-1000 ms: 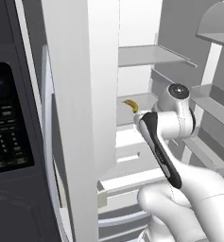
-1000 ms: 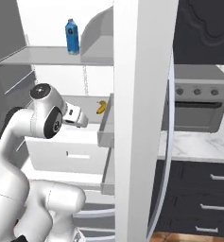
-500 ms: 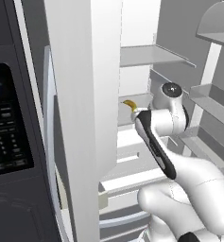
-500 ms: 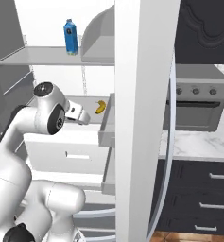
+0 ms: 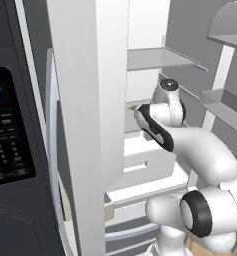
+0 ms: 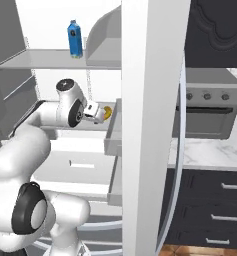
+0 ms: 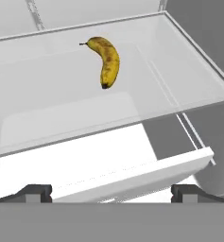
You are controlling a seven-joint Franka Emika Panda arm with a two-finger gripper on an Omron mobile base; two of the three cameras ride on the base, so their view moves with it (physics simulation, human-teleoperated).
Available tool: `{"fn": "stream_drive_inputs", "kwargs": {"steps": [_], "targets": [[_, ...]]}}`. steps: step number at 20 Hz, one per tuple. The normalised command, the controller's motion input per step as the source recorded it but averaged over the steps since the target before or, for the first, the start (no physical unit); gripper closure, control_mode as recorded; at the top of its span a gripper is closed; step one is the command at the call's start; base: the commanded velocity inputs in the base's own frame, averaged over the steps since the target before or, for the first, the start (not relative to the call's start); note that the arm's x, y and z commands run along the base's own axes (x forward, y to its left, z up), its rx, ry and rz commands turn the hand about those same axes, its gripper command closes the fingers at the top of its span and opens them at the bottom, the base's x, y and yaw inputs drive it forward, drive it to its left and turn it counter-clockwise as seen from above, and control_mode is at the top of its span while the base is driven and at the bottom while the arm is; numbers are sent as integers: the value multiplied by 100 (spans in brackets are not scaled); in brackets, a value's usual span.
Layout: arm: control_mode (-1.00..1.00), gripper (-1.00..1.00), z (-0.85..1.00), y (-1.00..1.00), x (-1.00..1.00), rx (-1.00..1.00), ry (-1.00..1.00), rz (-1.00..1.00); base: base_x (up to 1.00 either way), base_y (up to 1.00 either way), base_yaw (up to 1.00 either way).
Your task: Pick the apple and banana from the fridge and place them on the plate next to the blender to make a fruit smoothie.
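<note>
I am inside the open fridge [image 6: 155,100], and over the last second my arm has pushed deeper toward the shelf, so the grab looks close. The gripper [image 7: 111,191] stands fully spread, holding nothing. The banana [image 7: 106,61] lies on the white shelf ahead, long axis running away from me, stem at the far end.

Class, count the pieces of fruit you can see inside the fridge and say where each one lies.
1: the banana lies on a shelf inside the fridge, above the white drawers. More fruit may be hidden behind the door or the arm.
</note>
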Motion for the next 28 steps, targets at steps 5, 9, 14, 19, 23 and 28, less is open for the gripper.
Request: {"fn": "stream_drive_inputs", "kwargs": {"steps": [5,9,14,19,23,28], "targets": [[-100,-100,-17,-30,32,0,19,0,0,0,0],[-100,-100,-30,-5,22,0,5,0,0,0,0],[-100,-100,-42,0,48,0,1,0,0,0,0],[-100,-100,-39,0,57,-1,0,0,0,0,0],[-100,-100,-7,0,62,0,0,0,0,0,0],[-100,-100,-14,0,53,0,0,0,0,0,0]]}}
